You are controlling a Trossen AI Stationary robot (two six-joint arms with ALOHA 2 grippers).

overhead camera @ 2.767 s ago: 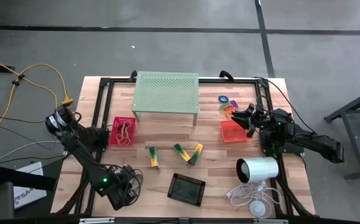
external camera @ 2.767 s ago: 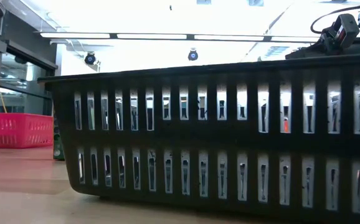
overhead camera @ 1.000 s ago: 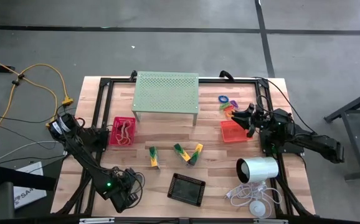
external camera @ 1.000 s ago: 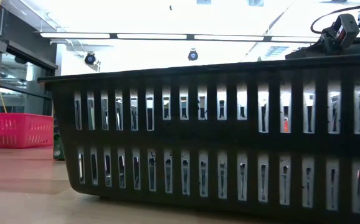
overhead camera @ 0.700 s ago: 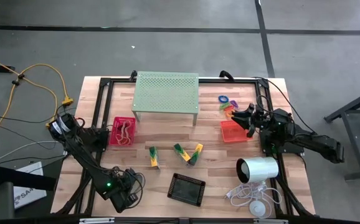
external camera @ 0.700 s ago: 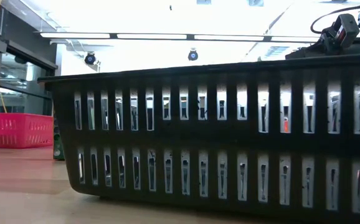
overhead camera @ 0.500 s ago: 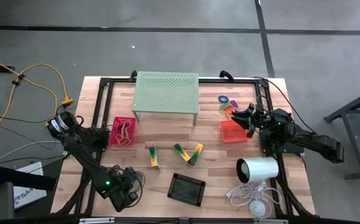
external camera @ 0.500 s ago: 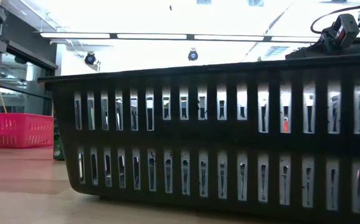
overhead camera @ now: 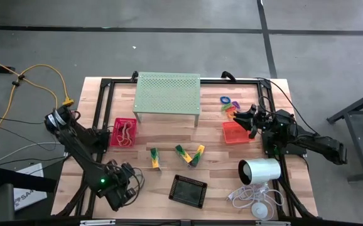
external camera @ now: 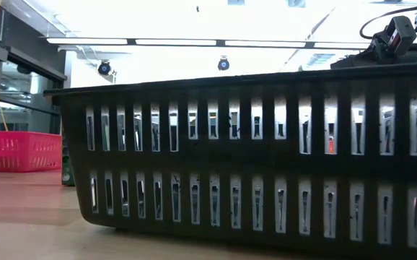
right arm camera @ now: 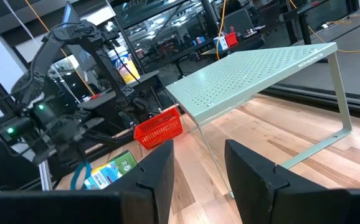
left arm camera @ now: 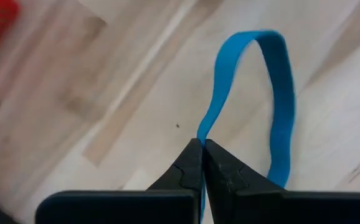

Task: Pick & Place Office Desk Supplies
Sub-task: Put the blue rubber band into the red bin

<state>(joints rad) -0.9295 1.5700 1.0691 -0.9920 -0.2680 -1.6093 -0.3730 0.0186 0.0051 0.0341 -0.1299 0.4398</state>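
My left gripper is over the table's near left part, left of the black mesh tray, pointing down and shut on a blue rubber band. My right gripper waits open and level over the orange tray at the right. The pink-red tray holds rubber-band loops. Yellow-and-green boxes lie on the wood at mid-table. Small coloured rings lie at the far right. My left gripper pinches the blue band between its two fingertips at one spot on the loop. The fingers come from above, pointing steeply down. In the right wrist view the band hangs below them as an open, slack loop.
A pale green perforated stand takes up the far middle. A white cylinder with its white cable lies near right. In the low view the black tray blocks most of the sight. Bare wood lies around the left gripper.
My left gripper has risen, now shut, and drifted a little toward the table's left edge.
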